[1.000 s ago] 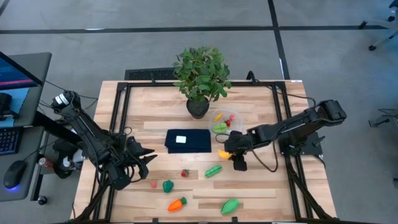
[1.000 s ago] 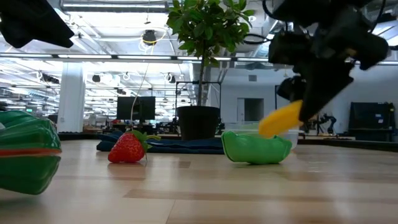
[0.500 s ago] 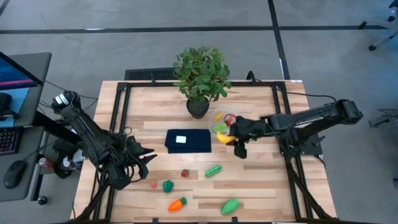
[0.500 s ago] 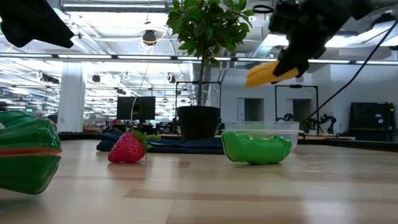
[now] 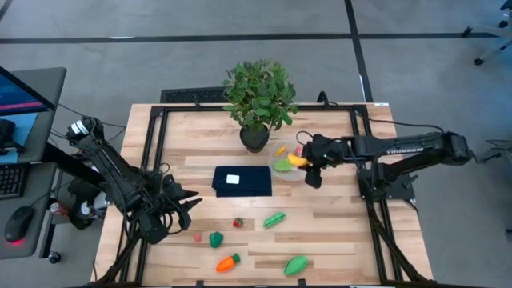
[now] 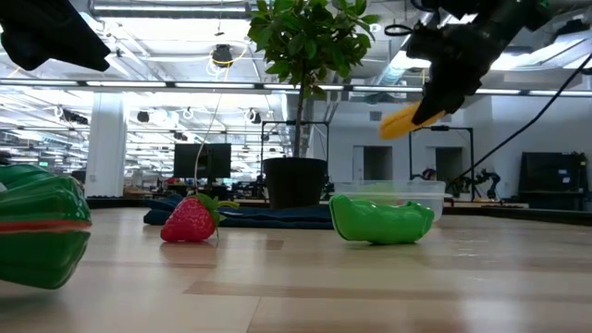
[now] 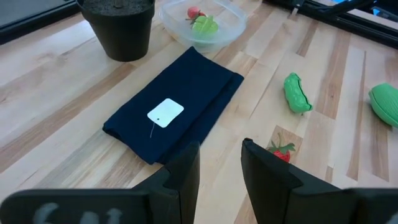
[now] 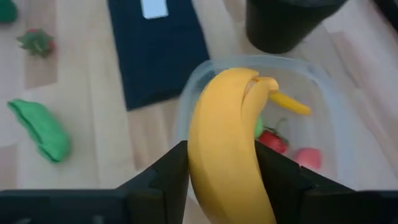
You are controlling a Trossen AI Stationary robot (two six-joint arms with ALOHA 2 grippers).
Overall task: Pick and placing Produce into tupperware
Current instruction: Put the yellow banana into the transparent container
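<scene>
The table (image 5: 336, 232) is lying open over most of its near half, with bare wood running between the scattered pieces and its black frame edges. Taking the potted plant (image 5: 258, 100) as landmark: the dark blue cloth (image 5: 242, 181) is lying just in front of its pot, and the clear tupperware (image 5: 282, 170) is sitting just in front and to the right of the pot, beside the cloth's right end, holding a green piece (image 7: 205, 26) and red berries (image 7: 195, 12). The right gripper (image 5: 307, 160) is hanging above the tupperware's right rim, clamped on the yellow banana (image 5: 298, 160), which is sitting over the bowl, well clear of the pot. A second ago that banana was lower and nearer the table's front, right of the cloth; it has been carried up and back toward the plant. The left gripper (image 5: 190, 200) is staying put well front-left of the plant, fingers slightly apart and empty. Farther front of the plant are lying a green pod (image 5: 274, 218), a strawberry (image 5: 238, 222), a green pepper (image 5: 215, 238), a carrot (image 5: 228, 262) and another green piece (image 5: 296, 265), unmoved.
</scene>
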